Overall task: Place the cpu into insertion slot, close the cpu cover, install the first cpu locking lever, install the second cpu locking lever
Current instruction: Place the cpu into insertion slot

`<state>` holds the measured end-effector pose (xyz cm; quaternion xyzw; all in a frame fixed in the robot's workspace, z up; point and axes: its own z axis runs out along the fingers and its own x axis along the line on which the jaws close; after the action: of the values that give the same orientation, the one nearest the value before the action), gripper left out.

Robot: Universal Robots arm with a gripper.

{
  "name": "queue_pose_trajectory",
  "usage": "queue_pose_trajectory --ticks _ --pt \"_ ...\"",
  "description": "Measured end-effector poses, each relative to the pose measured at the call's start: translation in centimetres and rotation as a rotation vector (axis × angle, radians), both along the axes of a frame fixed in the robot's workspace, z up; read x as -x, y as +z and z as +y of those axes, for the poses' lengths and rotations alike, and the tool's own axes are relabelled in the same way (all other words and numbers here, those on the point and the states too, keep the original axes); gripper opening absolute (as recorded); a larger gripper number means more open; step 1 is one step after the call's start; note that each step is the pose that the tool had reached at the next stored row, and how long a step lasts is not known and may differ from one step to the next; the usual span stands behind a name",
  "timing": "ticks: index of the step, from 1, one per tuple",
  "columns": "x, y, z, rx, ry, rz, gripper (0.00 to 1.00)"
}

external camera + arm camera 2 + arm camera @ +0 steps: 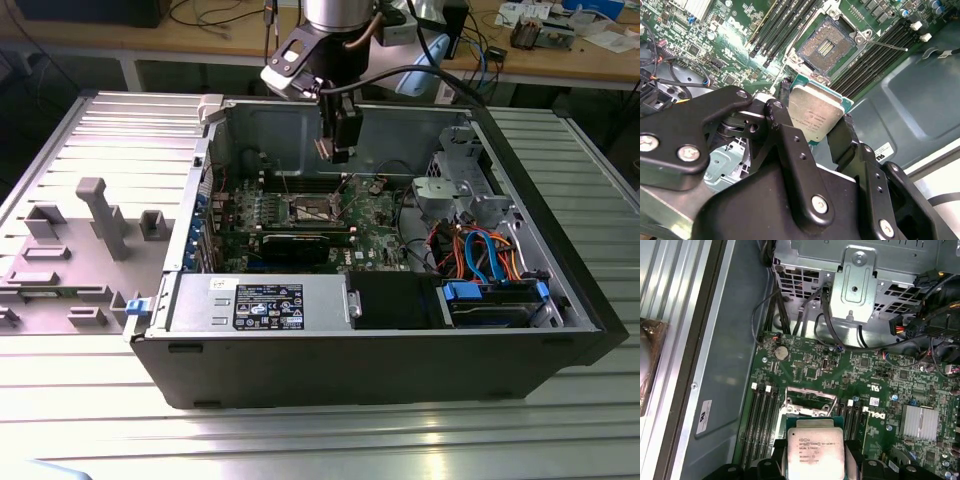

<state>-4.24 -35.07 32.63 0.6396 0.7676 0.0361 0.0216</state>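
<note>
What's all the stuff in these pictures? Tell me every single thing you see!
computer case: one, black, open on top, lying on the table
table: one, silver, ribbed, under the case
circuit board: one, green, inside the case
socket: one, gold-brown with a metal rim, empty, on the board
memory slots: several, black, on both sides of the socket
cables: a bunch, orange and blue, inside the case at the exterior view's right
plastic holder: one, grey, on the table at the exterior view's left
chip: one, silver-grey, held above the board
arm: one, silver and black, above the case
fingers: two, black, gripping the chip's edges
</note>
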Motion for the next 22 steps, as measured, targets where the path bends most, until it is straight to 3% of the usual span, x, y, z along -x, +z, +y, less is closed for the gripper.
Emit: queue_pose_trajectory --ticks 9,22 --pt "0.00 -0.05 0.00 0.0000 -0.028 0.0000 0.55" --pt "0.00 -0.10 0.00 0.0001 -0.040 -0.0001 0.55"
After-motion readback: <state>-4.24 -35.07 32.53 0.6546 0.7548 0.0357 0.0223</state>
